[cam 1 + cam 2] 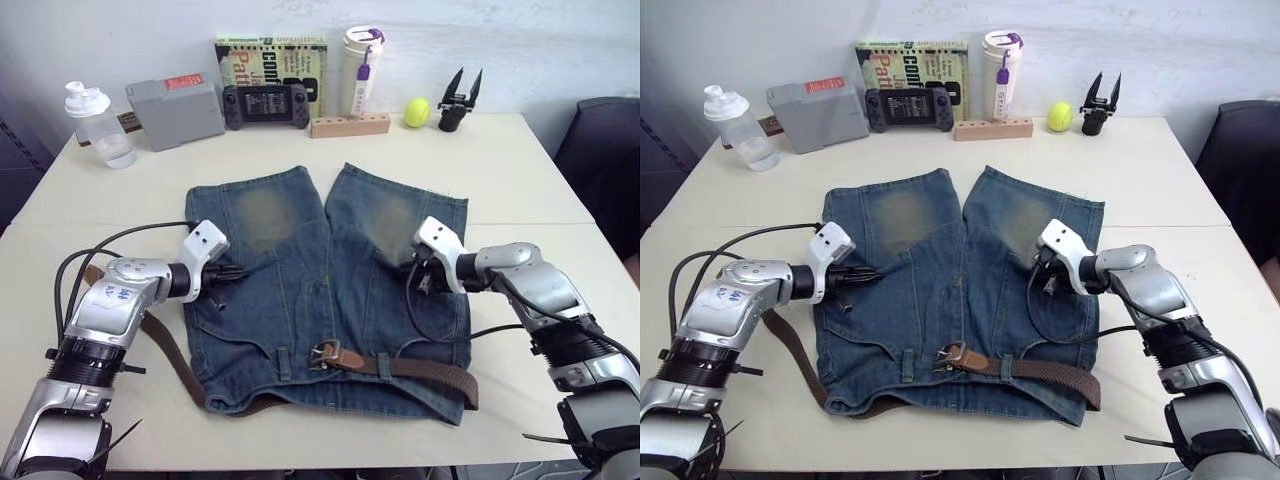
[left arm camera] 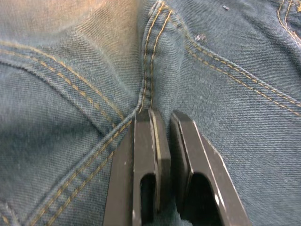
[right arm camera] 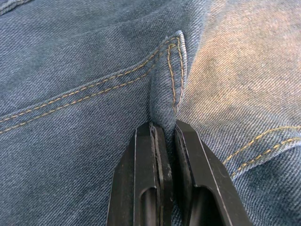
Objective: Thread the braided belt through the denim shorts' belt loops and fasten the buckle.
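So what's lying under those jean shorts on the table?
The braided belt runs across the waistband of the denim shorts from the buckle, wraps the right edge, and comes out from under the left edge. The stretch beneath is hidden. Otherwise, the table.

Faded denim shorts (image 1: 320,290) flat on the table, braided belt (image 1: 420,368) through the waistband, buckle (image 1: 324,354) not fastened.
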{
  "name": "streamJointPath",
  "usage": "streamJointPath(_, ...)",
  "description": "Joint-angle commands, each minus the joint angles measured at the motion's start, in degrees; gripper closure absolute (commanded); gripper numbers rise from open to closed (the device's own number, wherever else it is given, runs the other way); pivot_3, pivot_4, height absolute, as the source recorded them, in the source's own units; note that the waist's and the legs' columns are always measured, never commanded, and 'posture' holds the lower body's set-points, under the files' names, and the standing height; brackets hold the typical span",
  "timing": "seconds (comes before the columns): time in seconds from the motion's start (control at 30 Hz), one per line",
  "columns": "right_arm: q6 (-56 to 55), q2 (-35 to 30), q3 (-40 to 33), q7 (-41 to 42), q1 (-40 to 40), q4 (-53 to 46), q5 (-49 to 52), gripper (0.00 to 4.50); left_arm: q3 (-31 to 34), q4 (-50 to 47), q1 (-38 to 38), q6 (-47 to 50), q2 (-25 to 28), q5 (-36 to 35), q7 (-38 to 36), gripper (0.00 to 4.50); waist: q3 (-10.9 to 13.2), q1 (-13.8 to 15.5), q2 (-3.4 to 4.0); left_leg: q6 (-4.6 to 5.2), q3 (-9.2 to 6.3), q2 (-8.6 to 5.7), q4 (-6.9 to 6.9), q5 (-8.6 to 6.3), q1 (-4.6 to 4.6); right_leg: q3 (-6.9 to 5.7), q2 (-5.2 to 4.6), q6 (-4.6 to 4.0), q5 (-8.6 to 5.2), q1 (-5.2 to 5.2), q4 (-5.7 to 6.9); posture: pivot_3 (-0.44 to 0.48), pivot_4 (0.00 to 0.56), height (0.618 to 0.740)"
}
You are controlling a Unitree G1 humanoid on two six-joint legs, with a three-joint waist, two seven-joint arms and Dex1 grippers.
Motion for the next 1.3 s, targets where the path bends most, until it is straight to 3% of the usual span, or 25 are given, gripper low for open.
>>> streamJointPath(0.03,-3.44,2.01,-1.61,-0.73,-4.07,0.03,-1.0,4.5,6.15,-3.81,-0.82,5.63,-3.44,-4.21,3.94,4.46,0.04,-0.04,0.04,0.02,0.01,0.0,-0.04,0.02,-0.01,-0.01,0.02,0.0,0.0,-0.02,-0.02,0.0,0.15,0.694)
streamJointPath(0.23,-9.94,7.93,-3.43,-7.83,-19.29,20.05,-6.17,4.5,9.16,10.9,-13.27,0.25,-9.45,0.41,13.31,4.46,0.65,-0.33,-0.07,0.31,0.04,-0.04,-0.04,0.59,-0.48,-0.01,0.02,0.1,0.08,-0.58,0.35,0.0,0.15,0.694)
streamJointPath(0.43,-23.07,11.9,-3.71,-13.04,-31.79,44.91,-11.16,4.5,7.08,29.24,-23.11,-9.72,-12.72,4.69,13.53,4.46,0.66,-0.68,-0.08,0.4,0.03,-0.15,-0.05,0.87,-1.11,-0.18,0.06,0.09,0.08,-1.0,0.55,0.0,0.15,0.694)
streamJointPath(0.57,-29.21,13.75,-4.91,-15.54,-35.18,54.01,-12.65,4.5,6.44,38.62,-26.2,-15.85,-13.85,7.22,13.09,4.46,0.69,-1.24,-0.13,0.47,0.03,-0.26,-0.08,0.85,-1.18,-0.23,0.05,0.1,0.08,-1.0,0.5,0.0,0.15,0.694)
streamJointPath(0.6,-29.91,14.11,-5.62,-14.33,-35.26,54.75,-12.07,3.56,6.97,39.77,-26.45,-16.69,-14.04,7.06,12.85,4.5,0.7,-1.27,-0.13,0.48,0.02,-0.26,-0.07,0.85,-1.19,-0.24,0.05,0.1,0.08,-1.0,0.5,0.0,0.15,0.694)
streamJointPath(0.63,-30.45,14.37,-6.14,-13.36,-35.37,55.39,-11.7,3.33,7.39,40.65,-26.69,-17.31,-14.17,6.92,12.61,4.5,0.7,-1.33,-0.13,0.48,0.01,-0.25,-0.07,0.86,-1.19,-0.24,0.05,0.1,0.08,-1.0,0.51,0.0,0.15,0.694)
streamJointPath(0.67,-30.77,14.3,-6.22,-11.88,-35.12,55.07,-11.69,2.82,7.28,39.72,-26.16,-16.6,-13.86,6.44,10.73,4.5,0.7,-1.37,-0.13,0.48,0.0,-0.24,-0.06,0.86,-1.18,-0.23,0.04,0.1,0.08,-1.0,0.53,0.0,0.15,0.694)
streamJointPath(0.7,-30.98,14.25,-6.3,-10.96,-35.0,54.94,-11.91,2.46,7.14,39.08,-25.8,-16.14,-13.63,6.16,9.34,3.61,0.71,-1.4,-0.13,0.48,0.0,-0.23,-0.05,0.86,-1.17,-0.23,0.04,0.1,0.08,-1.0,0.57,0.0,0.15,0.694)
streamJointPath(0.73,-30.67,13.93,-6.58,-9.54,-34.64,53.87,-11.79,2.0,7.5,37.48,-25.13,-14.89,-13.12,5.56,8.53,3.35,0.71,-1.46,-0.12,0.48,0.0,-0.22,-0.03,0.87,-1.16,-0.23,0.04,0.1,0.08,-1.0,0.6,0.0,0.15,0.694)
streamJointPath(0.87,-26.54,11.01,-7.96,-0.54,-32.66,45.15,-9.17,0.05,12.13,26.41,-21.17,-4.58,-9.3,0.77,7.04,1.52,0.81,-1.96,-0.05,0.46,0.0,-0.19,-0.03,0.88,-1.16,-0.14,0.04,0.1,0.08,-1.08,0.69,0.0,0.15,0.694)
streamJointPath(0.97,-19.93,8.92,-8.93,7.95,-29.91,32.37,-5.0,0.0,17.4,17.9,-17.75,3.53,-6.11,-3.66,7.97,0.18,0.94,-2.28,-0.03,0.46,-0.02,-0.15,-0.09,0.88,-1.17,-0.12,0.06,0.09,0.08,-1.1,0.63,0.0,0.15,0.694)
streamJointPath(1.17,-8.66,2.12,-3.16,29.18,-23.18,1.87,4.41,0.0,31.98,4.5,-12.7,27.24,-0.58,-9.05,17.44,0.08,1.01,-2.53,-0.01,0.44,-0.03,-0.13,-0.2,0.88,-1.04,-0.08,0.06,0.1,0.07,-1.04,0.61,0.0,0.15,0.694)
streamJointPath(1.23,-5.48,0.76,-2.08,32.67,-22.89,-2.2,6.39,0.0,38.51,1.28,-13.28,32.75,-1.01,-10.08,21.41,0.08,1.04,-2.33,-0.06,0.43,-0.05,-0.13,-0.2,0.87,-0.99,-0.07,0.05,0.1,0.07,-1.0,0.61,0.0,0.15,0.694)
streamJointPath(1.3,-5.14,0.66,-0.94,33.84,-23.27,-2.77,6.35,0.0,43.11,0.03,-15.59,43.35,-0.97,-6.14,27.13,0.08,1.14,-1.91,-0.28,0.41,-0.1,-0.13,-0.19,0.85,-1.0,-0.07,0.02,0.1,0.07,-1.01,0.63,0.0,0.15,0.694)
